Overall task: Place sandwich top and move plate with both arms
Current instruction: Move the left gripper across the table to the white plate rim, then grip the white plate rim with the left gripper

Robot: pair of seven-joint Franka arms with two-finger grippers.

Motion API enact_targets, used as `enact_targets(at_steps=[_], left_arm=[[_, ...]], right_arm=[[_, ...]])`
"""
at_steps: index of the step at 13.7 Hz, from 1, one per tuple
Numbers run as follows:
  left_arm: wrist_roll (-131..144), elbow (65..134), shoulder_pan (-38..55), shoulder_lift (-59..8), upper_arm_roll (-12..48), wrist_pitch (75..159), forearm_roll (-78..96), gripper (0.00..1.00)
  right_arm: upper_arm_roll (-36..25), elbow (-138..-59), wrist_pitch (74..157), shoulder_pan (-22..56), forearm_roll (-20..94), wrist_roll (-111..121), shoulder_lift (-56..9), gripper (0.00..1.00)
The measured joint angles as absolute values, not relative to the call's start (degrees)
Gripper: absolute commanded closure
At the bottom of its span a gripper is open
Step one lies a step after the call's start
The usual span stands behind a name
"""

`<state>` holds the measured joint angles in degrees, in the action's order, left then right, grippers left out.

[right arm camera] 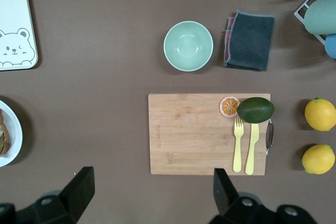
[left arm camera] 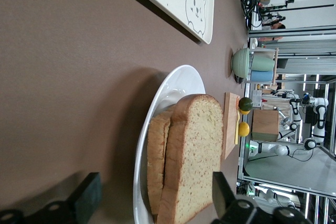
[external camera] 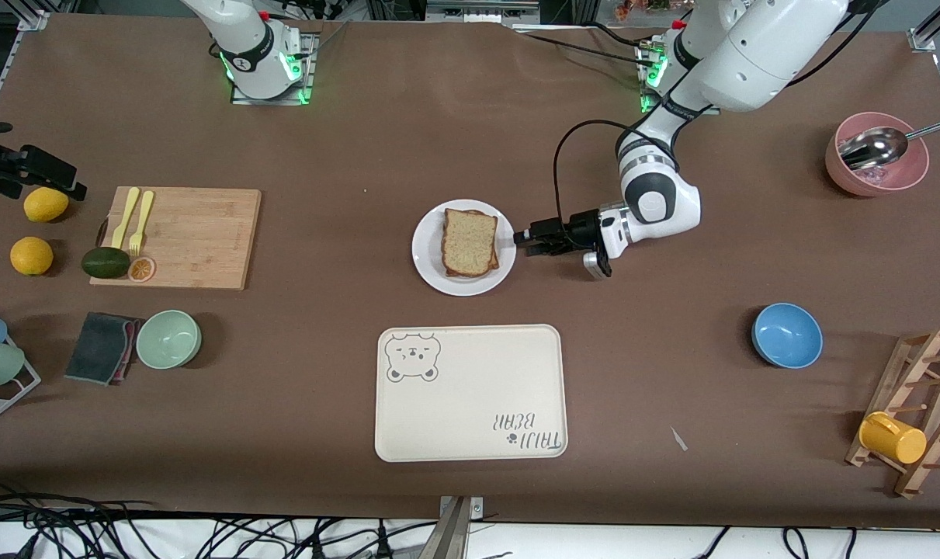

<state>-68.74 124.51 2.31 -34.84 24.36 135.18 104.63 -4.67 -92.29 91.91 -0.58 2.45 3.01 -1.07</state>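
front view: plate [external camera: 427, 252] mid-table w/ sandwich top [external camera: 470, 241] stacked on another slice. bear tray [external camera: 470, 404] nearer the camera than plate, bare. left gripper [external camera: 525, 239] low at plate's rim, toward left arm's end.

left wrist: fingers [left arm camera: 86, 198] spread wide either side of plate edge, holding nothing.

right wrist: right gripper [right arm camera: 152, 192] wide apart, waiting high over cutting board [right arm camera: 189, 135]; green bowl [right arm camera: 188, 46] beside board.

White plate [external camera: 427, 256] holds speckled light-brown sandwich top [external camera: 470, 239]; cream tray [external camera: 470, 419] bears a grey bear print.
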Motion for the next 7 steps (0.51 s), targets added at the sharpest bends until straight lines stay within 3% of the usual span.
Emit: enact_targets(at_steps=[3,7], left_arm=[[-72.1,124.5,3.9,-35.7,24.4,135.2,108.4,0.11],[-75.6,124.5,5.1,-36.6,24.4,135.2,111.3,0.29]], right_arm=[[-4.6,-92.3,91.9,-0.6,2.5,3.0,-1.1,0.00],[-4.6,-92.3,91.9,-0.6,2.5,3.0,-1.1,0.00]])
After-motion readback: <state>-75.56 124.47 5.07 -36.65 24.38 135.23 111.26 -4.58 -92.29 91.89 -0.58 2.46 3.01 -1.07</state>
